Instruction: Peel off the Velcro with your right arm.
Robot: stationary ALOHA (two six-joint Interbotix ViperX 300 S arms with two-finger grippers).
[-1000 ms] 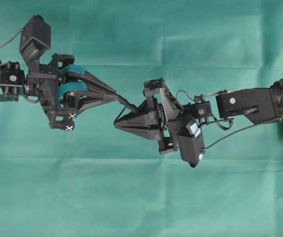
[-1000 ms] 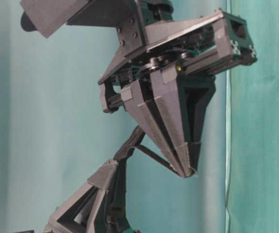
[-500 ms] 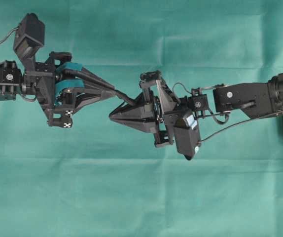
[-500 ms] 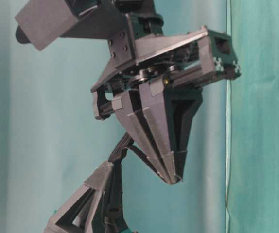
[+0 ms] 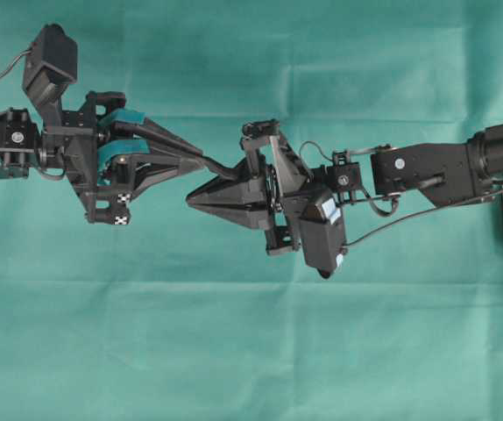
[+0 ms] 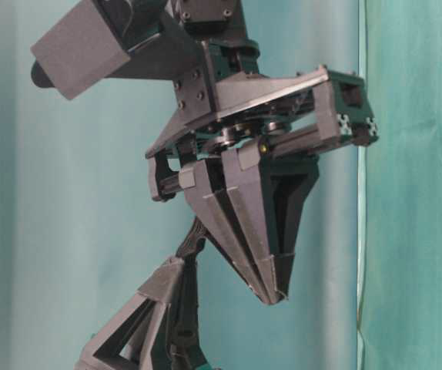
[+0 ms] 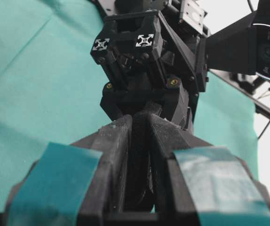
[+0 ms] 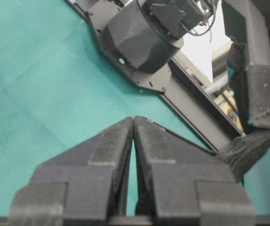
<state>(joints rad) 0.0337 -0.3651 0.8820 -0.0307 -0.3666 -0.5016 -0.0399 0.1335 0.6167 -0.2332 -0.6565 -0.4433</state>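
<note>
Since a second ago the right gripper [image 5: 192,198] has slid leftward in the overhead view, its tip now just beside the left gripper [image 5: 201,162], which has kept its place above the green cloth [image 5: 234,351]. Its plain dark fingers are pressed together on a thin end of the Velcro. The Velcro [image 5: 223,168] runs as a short black strap from the left gripper's clenched tips toward the right arm [image 5: 427,171].

From table level, the right gripper [image 6: 276,299] points down, clenched, with the Velcro [image 6: 192,237] rising behind it from the left gripper lower left.

The left wrist view shows teal-padded fingers [image 7: 55,181] clamped on the dark strap [image 7: 138,165].

The right wrist view shows fingertips [image 8: 118,136] meeting; the Velcro [image 8: 245,150] hangs at far right.
</note>
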